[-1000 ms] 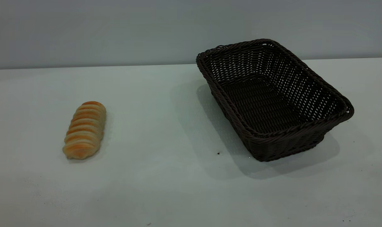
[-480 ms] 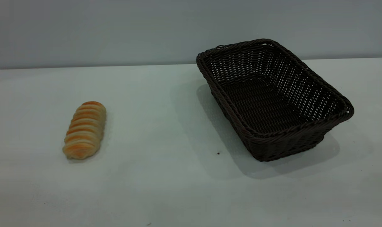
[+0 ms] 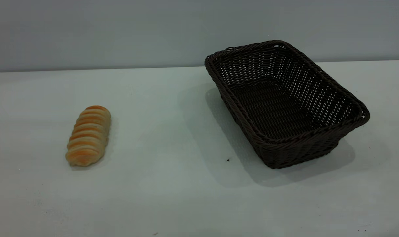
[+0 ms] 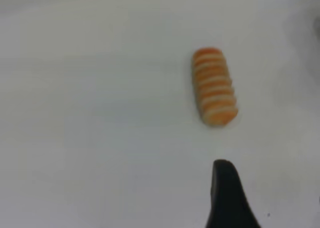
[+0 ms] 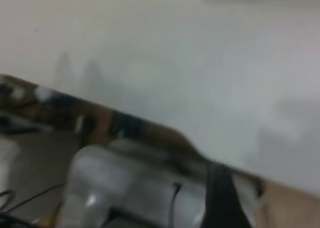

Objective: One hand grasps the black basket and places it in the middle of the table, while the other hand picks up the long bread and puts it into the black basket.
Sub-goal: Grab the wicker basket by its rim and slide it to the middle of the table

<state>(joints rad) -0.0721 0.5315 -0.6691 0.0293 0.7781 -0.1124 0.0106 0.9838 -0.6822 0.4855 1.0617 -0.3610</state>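
The long bread (image 3: 88, 135), golden-orange with pale cross-stripes, lies on the left part of the pale table (image 3: 166, 138). The black basket (image 3: 285, 102), woven and empty, stands on the right part of the table, near the back edge. Neither gripper shows in the exterior view. In the left wrist view my left gripper (image 4: 226, 190) shows only as one dark tip above the bare table, a short way from the bread (image 4: 214, 86) and apart from it. In the right wrist view my right gripper (image 5: 220, 193) shows as one dark tip over the table's edge; the basket is out of that view.
A grey wall (image 3: 120, 29) rises behind the table's back edge. A small dark speck (image 3: 228, 160) lies in front of the basket. In the right wrist view the table's edge (image 5: 150, 123) runs across, with blurred equipment and cables (image 5: 115, 188) beyond it.
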